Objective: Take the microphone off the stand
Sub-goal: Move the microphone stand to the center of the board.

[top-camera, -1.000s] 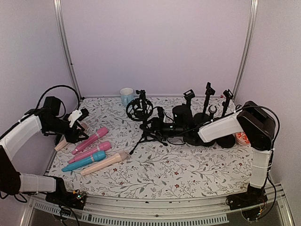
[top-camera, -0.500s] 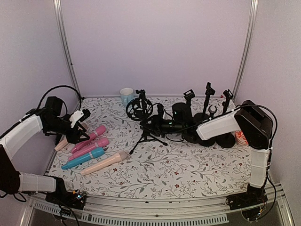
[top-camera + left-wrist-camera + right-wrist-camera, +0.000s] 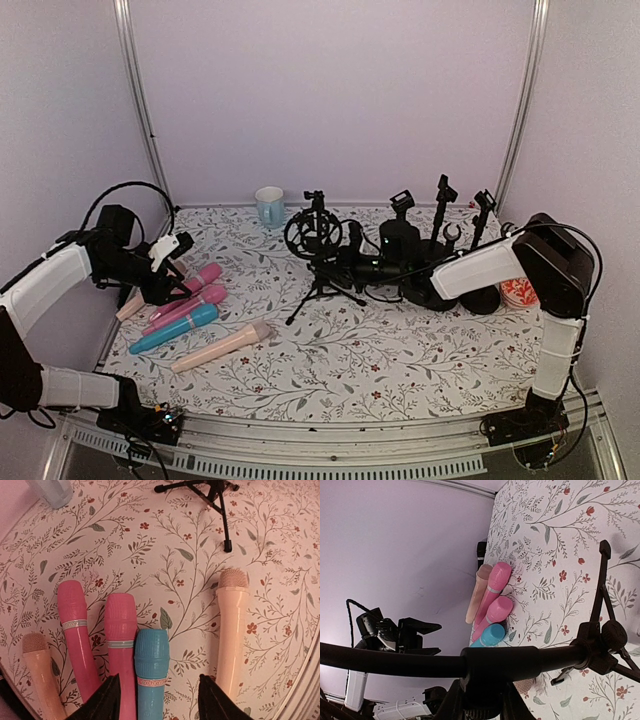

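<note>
Five loose mics (image 3: 215,345) by my left gripper (image 3: 158,690), fingers apart over the blue one (image 3: 151,660) (two pink (image 3: 75,615), two peach (image 3: 231,630) besides). One black tripod stand (image 3: 600,645), with its shock mount, is clamped in my right gripper (image 3: 482,705).

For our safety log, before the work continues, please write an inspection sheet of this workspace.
Surface: floral tablecloth, flat; no spill seen.
Job's things: upright black tripod stand with its shock mount, clamped by the right gripper.
Clutter: two pink toy microphones, a blue toy microphone and two peach toy microphones at left; mug and spare black stands at the back.
Grippers: left gripper open above the blue one; right shut.
Cables: black cable loops above the left arm.
Surroundings: lilac walls, metal frame posts.
</note>
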Controlling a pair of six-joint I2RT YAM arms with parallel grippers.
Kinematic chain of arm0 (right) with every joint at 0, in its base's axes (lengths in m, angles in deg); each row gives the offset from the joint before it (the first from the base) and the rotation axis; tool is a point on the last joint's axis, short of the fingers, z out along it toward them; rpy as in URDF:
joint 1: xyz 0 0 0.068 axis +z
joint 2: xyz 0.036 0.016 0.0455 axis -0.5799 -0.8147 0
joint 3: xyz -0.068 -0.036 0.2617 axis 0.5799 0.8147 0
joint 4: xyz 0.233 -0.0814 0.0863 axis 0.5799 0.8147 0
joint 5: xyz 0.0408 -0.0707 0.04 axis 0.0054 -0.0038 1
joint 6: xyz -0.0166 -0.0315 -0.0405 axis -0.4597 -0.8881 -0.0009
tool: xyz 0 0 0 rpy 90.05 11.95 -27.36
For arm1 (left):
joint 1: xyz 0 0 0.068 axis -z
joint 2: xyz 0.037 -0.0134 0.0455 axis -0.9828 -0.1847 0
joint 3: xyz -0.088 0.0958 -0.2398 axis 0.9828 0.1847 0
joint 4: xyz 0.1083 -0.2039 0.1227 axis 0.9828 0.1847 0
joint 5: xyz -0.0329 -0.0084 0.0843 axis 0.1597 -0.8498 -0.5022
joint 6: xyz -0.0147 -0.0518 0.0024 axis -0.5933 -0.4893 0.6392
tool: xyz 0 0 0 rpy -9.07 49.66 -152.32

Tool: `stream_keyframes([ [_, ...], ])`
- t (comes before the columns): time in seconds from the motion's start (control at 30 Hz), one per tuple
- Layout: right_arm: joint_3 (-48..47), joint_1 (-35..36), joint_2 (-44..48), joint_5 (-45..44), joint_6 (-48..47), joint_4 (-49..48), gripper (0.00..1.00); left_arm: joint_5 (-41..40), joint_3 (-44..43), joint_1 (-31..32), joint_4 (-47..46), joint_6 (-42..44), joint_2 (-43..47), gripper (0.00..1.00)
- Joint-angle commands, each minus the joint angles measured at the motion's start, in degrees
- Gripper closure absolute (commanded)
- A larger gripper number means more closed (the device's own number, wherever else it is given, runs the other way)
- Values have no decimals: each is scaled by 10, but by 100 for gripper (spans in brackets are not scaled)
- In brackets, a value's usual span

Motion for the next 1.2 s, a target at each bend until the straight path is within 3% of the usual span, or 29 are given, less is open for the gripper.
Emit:
stream_keyframes([
  [0.0, 38, -19, 59, -39, -26, 21, 100, 4, -7, 7, -2, -2, -4, 45],
  [0.33, 118, -22, 130, -74, -45, 61, 100, 3, -9, 11, -2, -6, -5, 46],
  [0.63, 117, -22, 147, -133, -137, 155, 100, -3, -7, 12, -3, -6, 0, 46],
  [1.17, 15, -10, 102, -255, -227, 361, 100, -5, -13, 17, -2, -13, -12, 47],
])
